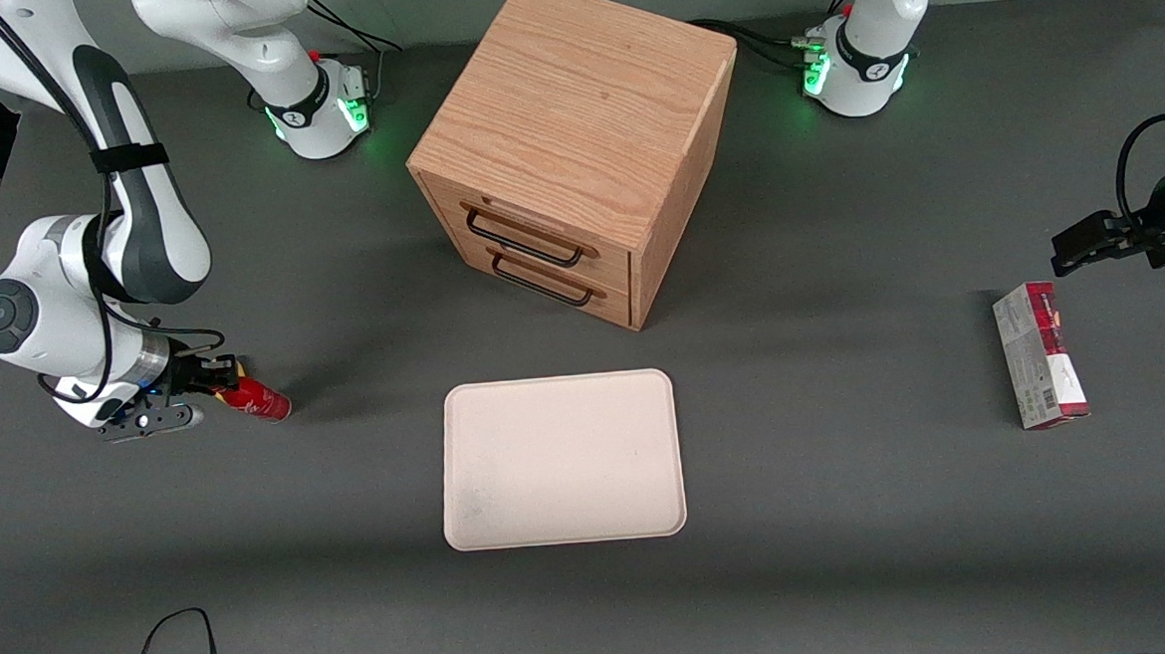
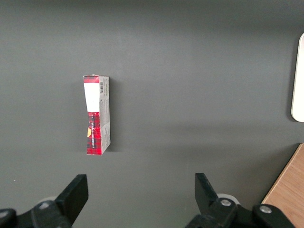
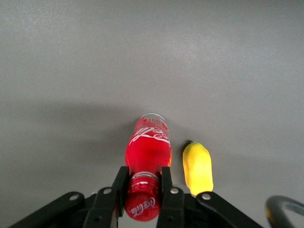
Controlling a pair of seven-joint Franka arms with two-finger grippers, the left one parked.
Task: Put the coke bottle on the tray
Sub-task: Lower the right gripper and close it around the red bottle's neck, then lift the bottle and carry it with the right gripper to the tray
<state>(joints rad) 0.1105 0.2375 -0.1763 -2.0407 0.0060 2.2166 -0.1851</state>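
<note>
Bottle (image 1: 259,401): sits at the left-centre of the front view, toward the working arm's end of the table, held at its capped neck. In the front view it appears tilted, cap end in the gripper, base pointing toward frame centre. Whether the base touches the table or is lifted just clear cannot be told.

Wrist view: the bottle (image 3: 147,156) runs straight out from the fingers, long axis in line with the gripper's reach. The fingers (image 3: 118,187) press either side of the neck just under the cap, with no gap visible.

Gripper (image 1: 208,378): closed on the neck, well above the table at the left of the front view. Judgement: the grasp is made; the carry is not yet done.

Lemon (image 3: 197,167): a small yellow object lying just beside the bottle, parallel to it, apart from it. It is mostly hidden by the arm in the front view.

Tray (image 1: 562,460): lower centre of the front view, well apart from the bottle, a little nearer the camera, lying in the direction the base points. Nothing rests on it.

Judgement: the coming move turns on this line. The bottle needs carrying toward the tray with enough lift to clear the low rim; a neck grip may let the body swing.

Cabinet (image 1: 573,148): upper centre, off that path.
</note>
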